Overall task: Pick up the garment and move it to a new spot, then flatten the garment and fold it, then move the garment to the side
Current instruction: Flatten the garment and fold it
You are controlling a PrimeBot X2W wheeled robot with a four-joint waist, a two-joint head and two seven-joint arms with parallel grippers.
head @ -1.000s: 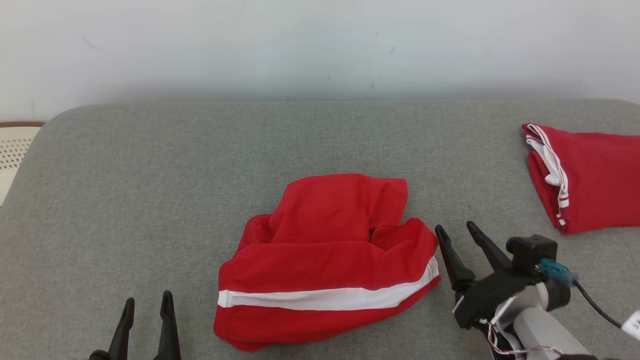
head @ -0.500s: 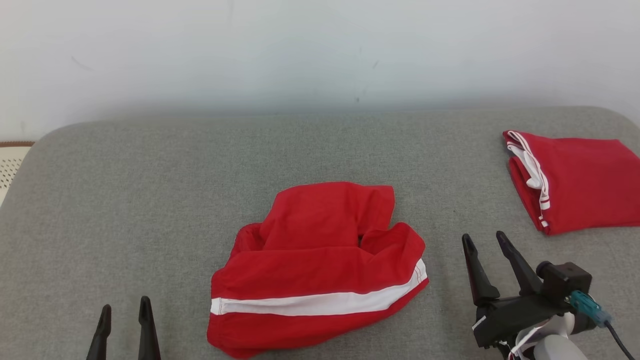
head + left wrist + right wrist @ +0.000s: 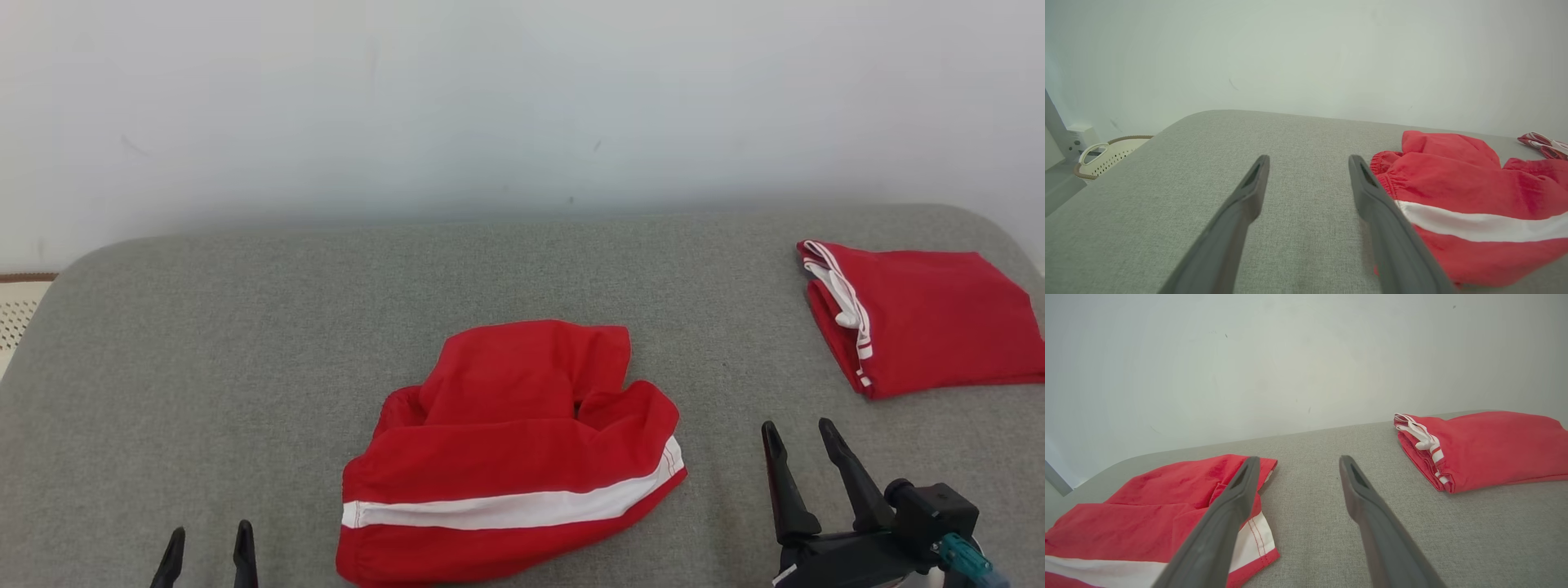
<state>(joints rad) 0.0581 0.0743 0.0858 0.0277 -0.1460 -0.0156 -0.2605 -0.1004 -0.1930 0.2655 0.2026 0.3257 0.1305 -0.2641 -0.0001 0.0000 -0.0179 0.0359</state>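
Wrapping up, by my reading.

- Left gripper (image 3: 211, 529): low over the grey pad (image 3: 245, 327), jaws spread, holding nothing.
- Centre: crumpled red shorts (image 3: 506, 457) with a white stripe lie just right of the left fingers, touched by neither gripper.
- Right gripper (image 3: 796, 425): jaws spread and empty, held between the shorts and the folded piece, clear of both.
- Far right: the garment (image 3: 931, 327) lies folded near the pad's right edge, striped trim facing the middle.

Judgement: the fold and the move aside look done, and the arms are backing off. The next move calls only for parking both arms without snagging either cloth.

Versus one second ago: the whole head view has shifted, so the camera moved and the cloths did not. The right gripper was tilted just beside the shorts' right edge. It now points level and forward, apart from it. Both jaws are as wide as before.
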